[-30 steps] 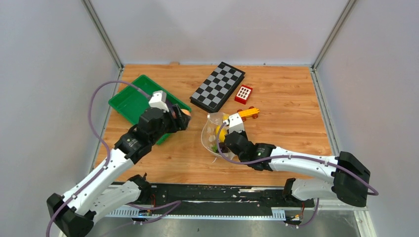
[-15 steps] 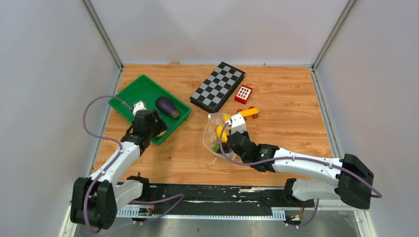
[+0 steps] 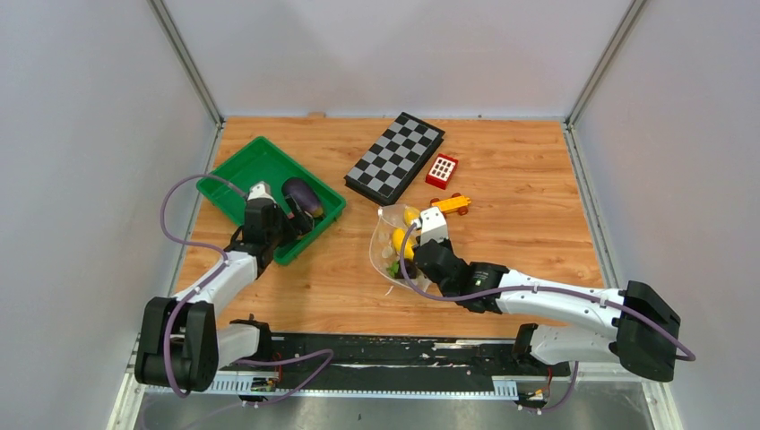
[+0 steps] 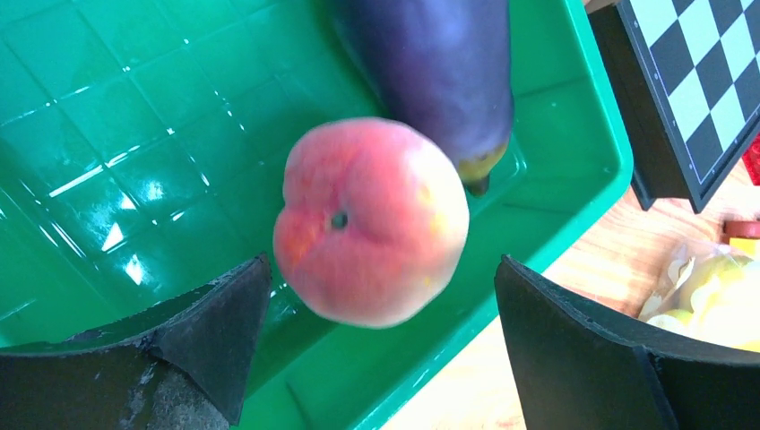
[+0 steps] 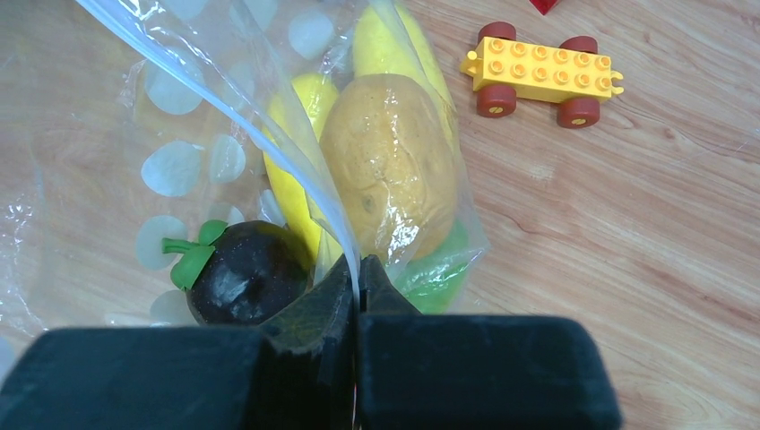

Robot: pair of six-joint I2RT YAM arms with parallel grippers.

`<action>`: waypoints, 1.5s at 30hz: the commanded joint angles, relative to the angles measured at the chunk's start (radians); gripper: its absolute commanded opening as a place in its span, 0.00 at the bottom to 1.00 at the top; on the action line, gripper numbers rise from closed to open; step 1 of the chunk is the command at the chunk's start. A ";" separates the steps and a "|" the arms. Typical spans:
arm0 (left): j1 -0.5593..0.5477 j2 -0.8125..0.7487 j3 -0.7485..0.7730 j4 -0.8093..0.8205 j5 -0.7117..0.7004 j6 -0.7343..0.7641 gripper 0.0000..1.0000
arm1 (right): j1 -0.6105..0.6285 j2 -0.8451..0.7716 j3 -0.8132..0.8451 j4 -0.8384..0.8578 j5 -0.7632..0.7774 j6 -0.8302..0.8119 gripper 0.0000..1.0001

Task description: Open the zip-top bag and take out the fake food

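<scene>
Two pieces of fake food are now out of the bag (image 3: 384, 235). The eggplant (image 4: 439, 63) lies in the green tray (image 4: 134, 134), and the peach (image 4: 370, 221) is seen just below the left gripper (image 4: 381, 269), whose jaws are spread wide with nothing held between them. A second ago the peach was carried above the tray's 3 o'clock corner. Since then the arm has been drawn back toward 9 o'clock and the fruit let go. The peach is blurred, so it cannot be told whether it has landed or is still dropping. Its removal is judged as good as done.

The bag sits mid-table, at 4 o'clock from the tray, and has not been shifted. The right gripper (image 5: 357, 273) is clamped tight on a fold of its plastic, so the mouth is kept lifted.

From above, the peach is hidden under the left gripper and is shown only by the left wrist camera. The bag's remaining contents are made plain only by the right wrist camera: yellow pieces (image 5: 296, 170), a tan-orange piece (image 5: 390, 170), a dark piece (image 5: 246, 282) with a green leaf, and something green underneath. The toy car (image 5: 538, 76) is at 2 o'clock from the bag. The chessboard (image 3: 394, 157) at 12 o'clock is shown from above and by the left wrist camera.
</scene>
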 commanded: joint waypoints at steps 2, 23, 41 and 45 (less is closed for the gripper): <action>0.011 -0.063 0.048 -0.105 0.017 0.026 1.00 | -0.005 -0.012 0.014 0.010 -0.011 -0.002 0.00; -0.249 -0.479 0.104 -0.367 0.120 -0.009 1.00 | -0.005 -0.033 0.079 -0.047 -0.057 -0.053 0.00; -0.791 -0.299 0.302 -0.228 -0.063 -0.068 0.81 | -0.005 -0.033 0.115 -0.087 -0.077 -0.056 0.00; -0.827 -0.171 0.345 -0.142 -0.056 -0.058 0.74 | -0.004 -0.038 0.124 -0.081 -0.082 -0.051 0.00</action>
